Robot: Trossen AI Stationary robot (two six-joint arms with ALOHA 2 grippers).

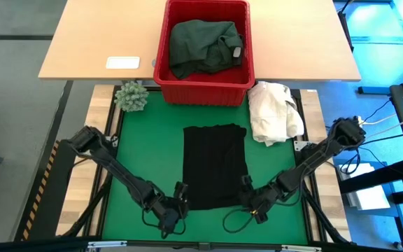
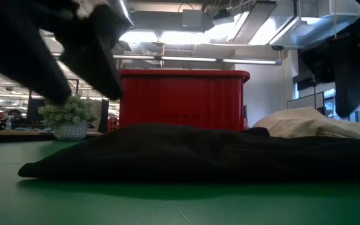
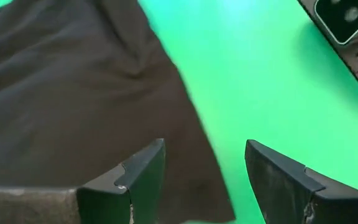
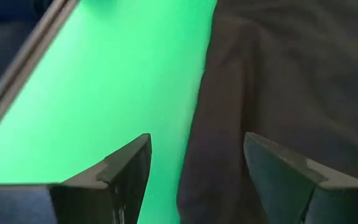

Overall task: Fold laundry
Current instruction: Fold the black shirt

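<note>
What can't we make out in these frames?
- High view: whether anything lies under the dark green garment; the garment itself covers the red basket's floor.
- Low view: basket contents, hidden by its wall.
- Wrist views: black garment cut off by the picture edges; left gripper and right gripper open.

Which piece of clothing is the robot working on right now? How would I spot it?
Find the green mat in front of the red basket. The black garment lies flat at its middle. Unlike the crumpled cream cloth beside it and the dark green garment in the basket, it is spread flat.
</note>
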